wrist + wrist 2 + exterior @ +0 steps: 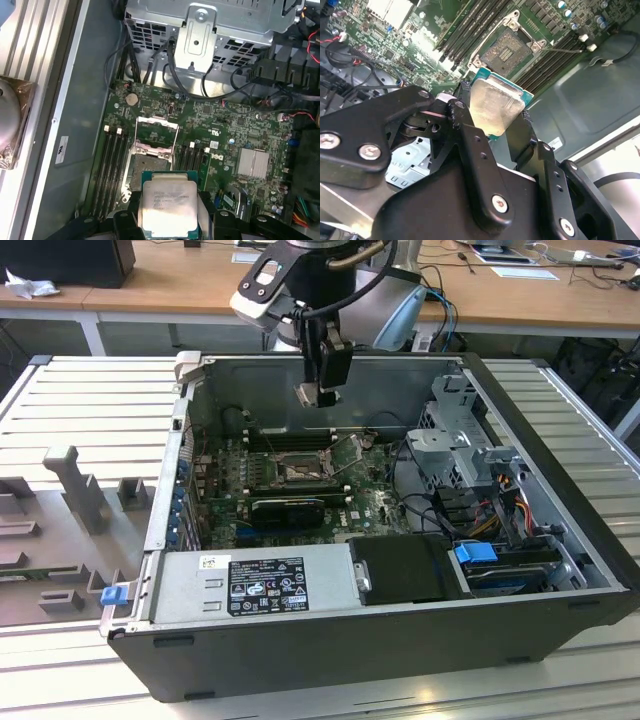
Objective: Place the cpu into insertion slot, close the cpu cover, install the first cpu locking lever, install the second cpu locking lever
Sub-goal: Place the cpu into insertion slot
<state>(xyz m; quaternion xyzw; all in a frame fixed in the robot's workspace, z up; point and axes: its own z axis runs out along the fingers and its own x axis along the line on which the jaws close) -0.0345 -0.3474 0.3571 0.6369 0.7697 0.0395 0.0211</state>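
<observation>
The hand [492,125] clenches the cpu [169,206] by its edges, hovering above the insertion slot [150,167], which lies bare with the cpu cover [157,131] swung open. Apparently nothing is seated yet: placing, closing and locking are all left

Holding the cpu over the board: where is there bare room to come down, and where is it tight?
The insertion slot is bare, its cpu cover raised, memory slots flanking both sides. A bare grey case panel borders the outer memory slots. Cables crowd the board's edge by the drive cage. The pincer holds the cpu above the board.
</observation>
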